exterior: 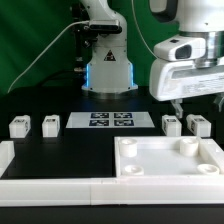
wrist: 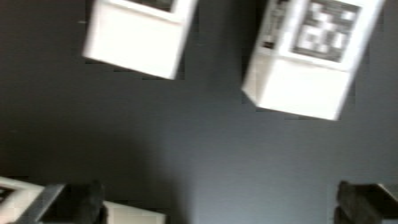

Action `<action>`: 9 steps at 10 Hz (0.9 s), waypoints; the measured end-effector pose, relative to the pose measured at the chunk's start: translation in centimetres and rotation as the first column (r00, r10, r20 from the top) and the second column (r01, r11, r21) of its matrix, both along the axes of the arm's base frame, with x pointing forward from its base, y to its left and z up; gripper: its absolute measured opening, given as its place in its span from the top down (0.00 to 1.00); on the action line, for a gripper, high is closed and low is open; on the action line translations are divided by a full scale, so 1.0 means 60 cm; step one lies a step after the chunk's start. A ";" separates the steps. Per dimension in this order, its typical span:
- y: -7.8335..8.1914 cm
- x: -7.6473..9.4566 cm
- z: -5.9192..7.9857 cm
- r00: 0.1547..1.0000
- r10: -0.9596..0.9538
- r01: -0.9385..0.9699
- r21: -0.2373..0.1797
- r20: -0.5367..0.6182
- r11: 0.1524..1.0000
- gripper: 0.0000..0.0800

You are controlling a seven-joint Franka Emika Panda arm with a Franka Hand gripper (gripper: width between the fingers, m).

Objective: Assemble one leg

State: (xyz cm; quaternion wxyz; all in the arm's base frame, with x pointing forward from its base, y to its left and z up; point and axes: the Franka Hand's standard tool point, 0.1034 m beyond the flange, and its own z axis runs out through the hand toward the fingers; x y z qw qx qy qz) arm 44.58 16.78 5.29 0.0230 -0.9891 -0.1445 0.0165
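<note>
Setting: a matte black table [exterior: 70, 150] stood evenly lit before a green backdrop [exterior: 22, 35], with a low white rail [exterior: 40, 187] edging the table's near side and corner.

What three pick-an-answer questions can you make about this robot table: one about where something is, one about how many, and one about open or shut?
1. Where does the marker board lie?
A) between two pairs of legs
B) stacked on a leg
C) leaning upright

2. How many legs lie on the table?
A) two
B) four
C) six

3. How is the end effector?
A) shut on a leg
B) shut on nothing
C) open and empty

Answers:
1 A, because two legs lie on each side of it.
2 B, because the exterior view shows four.
3 C, because the wrist view shows its fingertips wide apart with mostly bare table between them.
</note>
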 end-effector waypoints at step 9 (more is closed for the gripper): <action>0.007 -0.028 -0.010 0.942 -0.056 0.010 -0.138 -0.331 0.990 0.19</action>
